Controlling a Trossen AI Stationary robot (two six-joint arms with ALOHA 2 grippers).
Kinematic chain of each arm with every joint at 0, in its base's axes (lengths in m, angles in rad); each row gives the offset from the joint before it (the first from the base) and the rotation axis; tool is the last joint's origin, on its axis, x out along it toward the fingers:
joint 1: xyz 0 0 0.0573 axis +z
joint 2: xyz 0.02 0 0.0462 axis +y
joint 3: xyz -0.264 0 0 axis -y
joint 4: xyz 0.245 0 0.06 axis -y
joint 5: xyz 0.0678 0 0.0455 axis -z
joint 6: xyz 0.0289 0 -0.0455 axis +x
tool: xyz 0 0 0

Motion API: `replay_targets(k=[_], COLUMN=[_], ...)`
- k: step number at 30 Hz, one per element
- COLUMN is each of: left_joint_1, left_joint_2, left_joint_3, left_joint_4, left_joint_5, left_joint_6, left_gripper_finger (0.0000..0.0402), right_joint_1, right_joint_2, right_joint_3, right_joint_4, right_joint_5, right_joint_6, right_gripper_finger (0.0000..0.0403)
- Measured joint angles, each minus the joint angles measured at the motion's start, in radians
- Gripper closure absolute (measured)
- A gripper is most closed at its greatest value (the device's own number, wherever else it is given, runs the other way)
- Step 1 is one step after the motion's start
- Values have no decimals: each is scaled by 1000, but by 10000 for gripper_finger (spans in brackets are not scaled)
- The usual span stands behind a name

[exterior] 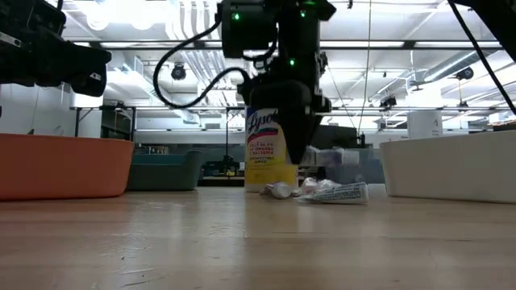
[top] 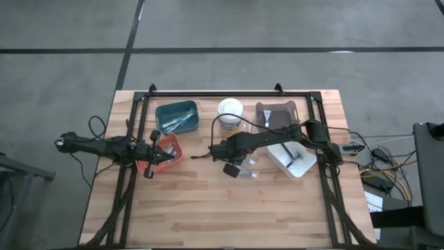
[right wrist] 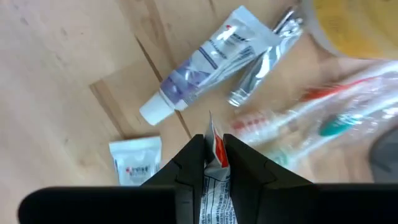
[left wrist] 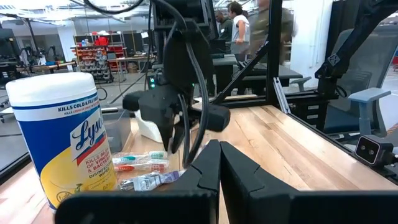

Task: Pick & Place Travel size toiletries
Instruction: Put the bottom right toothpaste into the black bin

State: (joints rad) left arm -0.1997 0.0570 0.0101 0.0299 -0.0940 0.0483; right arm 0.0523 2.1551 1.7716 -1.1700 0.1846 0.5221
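Right gripper (right wrist: 214,163) pinching a small packet (right wrist: 214,180), at six o'clock of the tub (top: 230,115); lifting straight up, keeping clear of the tube (right wrist: 208,62).

We see a pale striped wooden table (top: 208,208), an orange plastic bin (top: 168,151), a teal bin (top: 176,115), a white tray (top: 291,160), a white tub with a yellow, blue-lettered label (left wrist: 59,140), a white-and-lilac squeeze tube (right wrist: 205,62), and red and teal wrapped toothbrushes (right wrist: 311,121).
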Motion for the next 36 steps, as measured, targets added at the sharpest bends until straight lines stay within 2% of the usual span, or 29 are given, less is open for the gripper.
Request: replay_targets(k=[15,18,23,29,36], left_joint_1=[0,0,0,0,0], left_joint_2=[0,0,0,0,0], left_joint_3=[0,0,0,0,0], left_joint_4=[0,0,0,0,0], left_joint_5=[0,0,0,0,0], left_joint_6=[0,0,0,0,0], left_gripper_finger=[394,394,394,394,394], right_joint_1=[-98,-127,-172,-230,-278], right_joint_2=[-2,-23,-129,-349,-613], right_joint_3=[196,195,110,-101,-363], right_joint_4=[-387,-397,-398,-385,-94], right_joint_5=[-8,-27,-75,-73,23], right_joint_6=[-2,-24,-67,15,-9], right_gripper_finger=[351,351,351,351,351])
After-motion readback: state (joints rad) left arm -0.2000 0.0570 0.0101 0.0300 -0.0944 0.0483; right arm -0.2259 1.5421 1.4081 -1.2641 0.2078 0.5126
